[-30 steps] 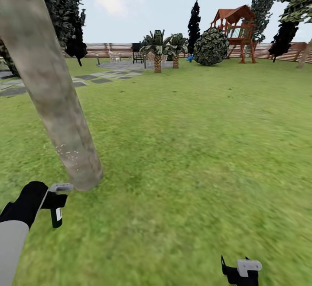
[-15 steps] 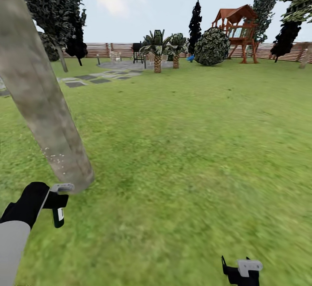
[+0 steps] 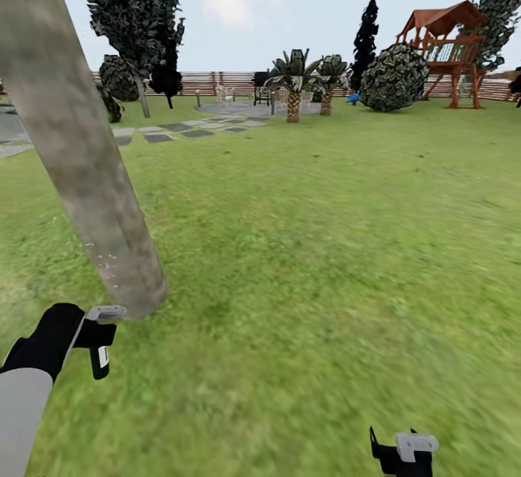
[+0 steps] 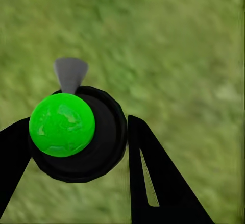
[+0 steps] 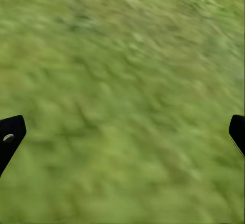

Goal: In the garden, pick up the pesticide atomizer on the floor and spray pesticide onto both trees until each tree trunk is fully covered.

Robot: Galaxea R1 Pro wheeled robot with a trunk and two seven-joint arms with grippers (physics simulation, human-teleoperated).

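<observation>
The pesticide atomizer [image 3: 99, 361] hangs in my left gripper [image 3: 96, 347], which is shut on it at the lower left of the head view. In the left wrist view the atomizer [image 4: 104, 147] is a black round body with a green ball and a grey nozzle, held between the black fingers [image 4: 148, 178] above the grass. Just beyond it a thick grey-tan tree trunk [image 3: 87, 173] leans up from the lawn, with white specks low on its bark. My right gripper [image 3: 399, 452] is low over the grass, open and holding nothing, its fingertips [image 5: 10, 134] far apart.
Green lawn [image 3: 325, 245] stretches ahead. At the back stand short palms [image 3: 293, 90], a round shrub [image 3: 394, 79], a wooden play tower [image 3: 449, 50], a paved patio [image 3: 239, 109] with stepping stones, another tall tree [image 3: 141, 35] and the slatted fence [image 3: 210, 82].
The whole picture has shifted right, so the camera has turned left. The trunk stays close at the left. Both arms keep their places in view, and the atomizer stays in the left gripper.
</observation>
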